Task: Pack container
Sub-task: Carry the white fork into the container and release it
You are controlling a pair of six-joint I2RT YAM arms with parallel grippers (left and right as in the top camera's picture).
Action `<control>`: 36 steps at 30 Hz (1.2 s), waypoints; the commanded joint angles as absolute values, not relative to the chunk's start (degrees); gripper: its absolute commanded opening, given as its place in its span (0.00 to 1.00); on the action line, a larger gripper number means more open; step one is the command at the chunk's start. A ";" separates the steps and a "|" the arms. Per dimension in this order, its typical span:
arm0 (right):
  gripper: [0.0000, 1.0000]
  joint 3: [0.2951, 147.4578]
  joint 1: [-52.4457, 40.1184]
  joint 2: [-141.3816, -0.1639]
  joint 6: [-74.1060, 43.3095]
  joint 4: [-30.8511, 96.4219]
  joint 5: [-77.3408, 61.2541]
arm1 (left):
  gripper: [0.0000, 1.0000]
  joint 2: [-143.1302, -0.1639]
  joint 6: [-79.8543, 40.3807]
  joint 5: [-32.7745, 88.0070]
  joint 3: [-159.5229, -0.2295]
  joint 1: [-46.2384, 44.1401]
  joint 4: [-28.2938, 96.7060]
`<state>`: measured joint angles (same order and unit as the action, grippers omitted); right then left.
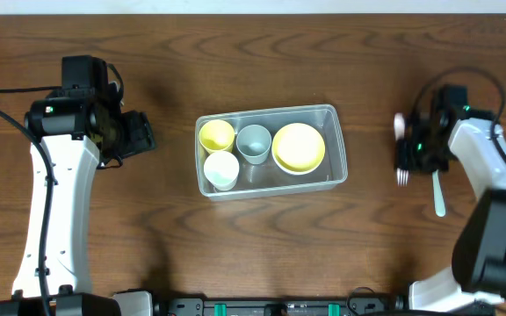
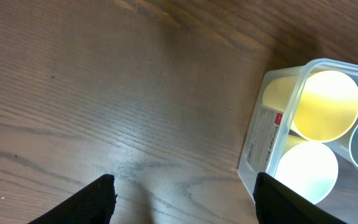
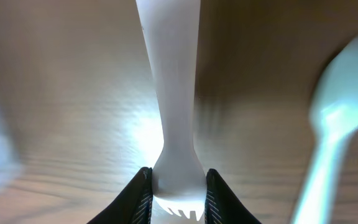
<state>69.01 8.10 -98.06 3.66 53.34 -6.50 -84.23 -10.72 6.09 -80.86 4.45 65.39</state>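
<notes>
The clear container [image 1: 266, 113] sits mid-table, holding a yellow cup [image 1: 216, 135], a white cup [image 1: 221, 169], a grey-blue cup [image 1: 254, 142] and a yellow bowl [image 1: 299, 147]. My right gripper [image 1: 408, 156] is far to its right, low over the table. In the right wrist view that gripper [image 3: 178, 186] is shut on a white fork [image 3: 169, 93] at the neck just above the tines. My left gripper [image 1: 139, 133] hangs open left of the container. The left wrist view shows the left gripper [image 2: 185, 186] holding nothing, and the container's corner [image 2: 272, 118] just beyond its right finger.
A pale blue spoon [image 1: 438, 195] lies on the wood just right of the fork, blurred in the right wrist view as the spoon [image 3: 334, 124]. Bare wooden table [image 1: 148, 228] surrounds the container. The robot bases stand along the front edge.
</notes>
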 commanded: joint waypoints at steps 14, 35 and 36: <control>0.01 83.13 -26.76 -87.81 44.86 55.66 -7.90 | 0.72 -84.27 -11.27 6.68 -80.66 4.75 65.52; 0.34 83.00 -31.94 -101.19 44.60 66.41 -7.97 | 0.72 -84.27 -11.25 6.66 -80.66 4.75 65.49; 0.54 83.00 -31.94 -101.19 43.55 66.46 -7.97 | 0.72 -84.27 -11.25 6.66 -80.66 4.75 65.49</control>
<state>83.09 -31.38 -101.10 44.99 66.35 -7.75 -84.23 -10.72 6.09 -80.86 4.47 65.39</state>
